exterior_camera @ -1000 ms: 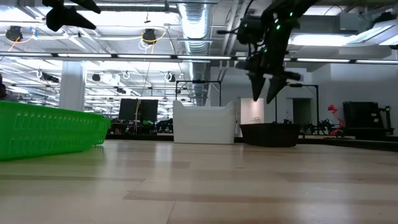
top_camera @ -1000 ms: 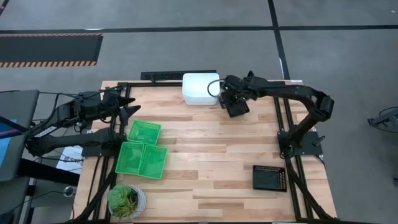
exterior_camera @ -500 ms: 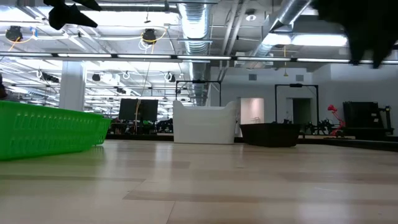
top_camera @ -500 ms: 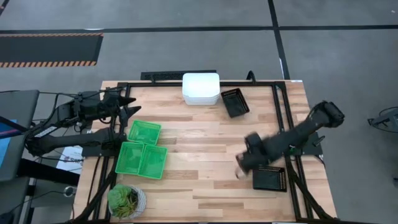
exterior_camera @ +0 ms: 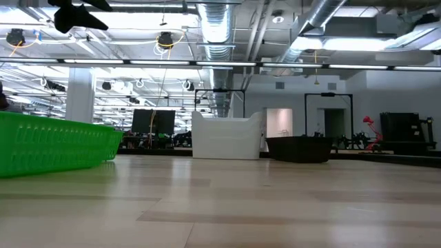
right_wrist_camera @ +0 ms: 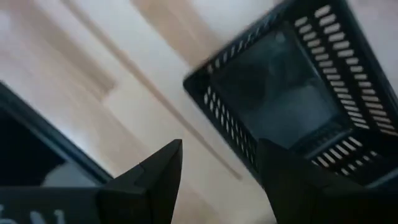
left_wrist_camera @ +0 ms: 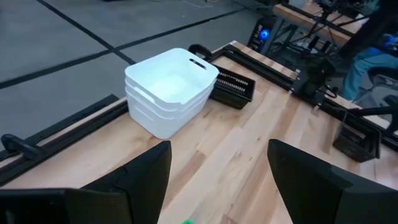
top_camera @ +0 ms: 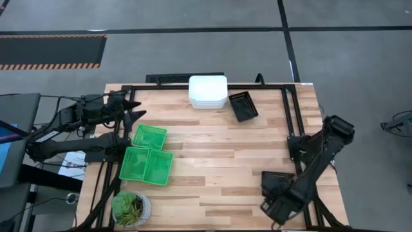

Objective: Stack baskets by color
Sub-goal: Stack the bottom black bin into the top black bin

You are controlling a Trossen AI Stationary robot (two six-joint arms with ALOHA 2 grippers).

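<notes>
1. The right gripper (top_camera: 273,207) hung low over the near right corner of the table (top_camera: 219,154), its fingers (right_wrist_camera: 155,180) apart and empty
2. A black basket (top_camera: 277,182) lay on the wood just beside that gripper, partly under the right arm; in the right wrist view the same basket (right_wrist_camera: 292,106) sat just ahead of the spread fingers, not touched by them
3. A second black basket (top_camera: 243,106) lay tilted at the far edge, just right of the white stack (top_camera: 208,91) and close against it
4. The white stack stood at the far middle of the table; the left wrist view showed the white baskets (left_wrist_camera: 171,90) nested one in another, with the black one (left_wrist_camera: 233,90) beside them
5. Three green baskets lay on the left side: one (top_camera: 149,136) alone and two (top_camera: 146,165) side by side just nearer than it, touching it
6. The left gripper (top_camera: 135,109) waited above the far left of the table, its fingers (left_wrist_camera: 143,177) apart and holding nothing
7. A potted plant (top_camera: 131,208) stood at the near left corner, near the green pair
</notes>
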